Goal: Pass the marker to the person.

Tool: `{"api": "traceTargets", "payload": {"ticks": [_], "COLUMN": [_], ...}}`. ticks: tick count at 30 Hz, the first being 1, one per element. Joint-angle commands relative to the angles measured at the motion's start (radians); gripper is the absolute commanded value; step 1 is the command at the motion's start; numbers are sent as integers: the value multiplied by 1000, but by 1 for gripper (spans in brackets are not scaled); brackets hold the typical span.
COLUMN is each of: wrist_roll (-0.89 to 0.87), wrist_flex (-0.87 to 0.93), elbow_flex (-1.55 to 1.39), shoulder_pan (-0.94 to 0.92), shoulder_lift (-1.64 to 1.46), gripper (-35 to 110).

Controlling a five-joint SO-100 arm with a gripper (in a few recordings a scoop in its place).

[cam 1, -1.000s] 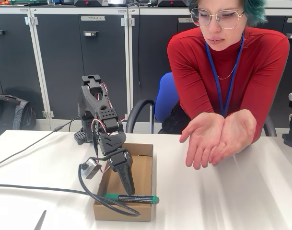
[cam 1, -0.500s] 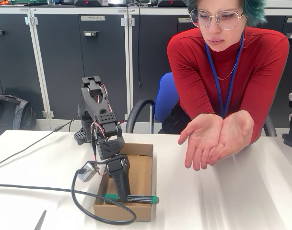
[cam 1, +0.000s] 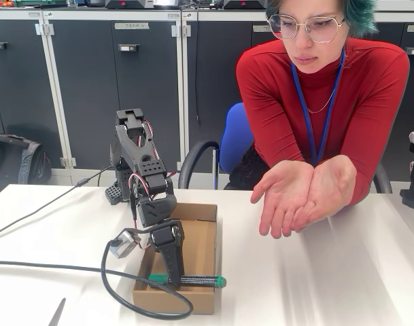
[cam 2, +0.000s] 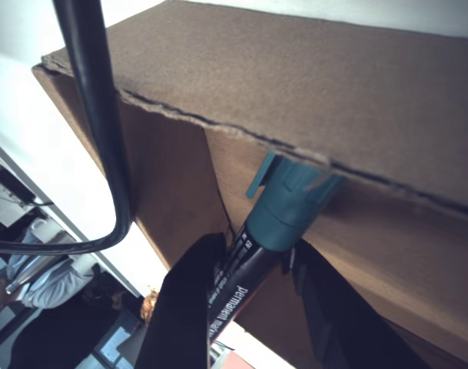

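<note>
Dark grey cabinet doors with pale frames stand behind a smooth, glossy white tabletop (cam 1: 342,272). Toward its front edge sits a shallow, open cardboard box (cam 1: 200,244) of matte brown board with a rough, torn rim. The marker (cam 1: 193,280), a slim cylinder with a dark barrel, white print and a ribbed green cap, lies level along the box's front wall, its cap pointing to the right in the fixed view. The black plastic gripper (cam 1: 174,278) reaches down into the box, its two fingers closing on the marker's barrel; in the wrist view the marker (cam 2: 253,261) sits between the dark fingers, with its cap against the cardboard wall. A thick black cable (cam 1: 125,299) loops round the box's front left corner. The person (cam 1: 322,102), in a red knit top, holds both cupped hands (cam 1: 298,193) above the tabletop's far edge, well apart from the box, with bare white surface between.
</note>
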State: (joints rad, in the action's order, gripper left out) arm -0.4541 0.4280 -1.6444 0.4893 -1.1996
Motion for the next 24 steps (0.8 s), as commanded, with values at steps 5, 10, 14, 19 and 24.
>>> {"api": "traceTargets", "payload": {"ticks": [5, 10, 14, 19, 24], "wrist_roll": [-3, 6, 6, 14, 34], "wrist_flex": [-3, -5, -9, -18, -48], "elbow_flex": [44, 49, 51, 61, 98], "shoulder_pan": [-11, -8, -6, 3, 28], "shoulder_lift": [-8, -8, -9, -18, -49], "gripper": [-1, -5, -5, -5, -5]}}
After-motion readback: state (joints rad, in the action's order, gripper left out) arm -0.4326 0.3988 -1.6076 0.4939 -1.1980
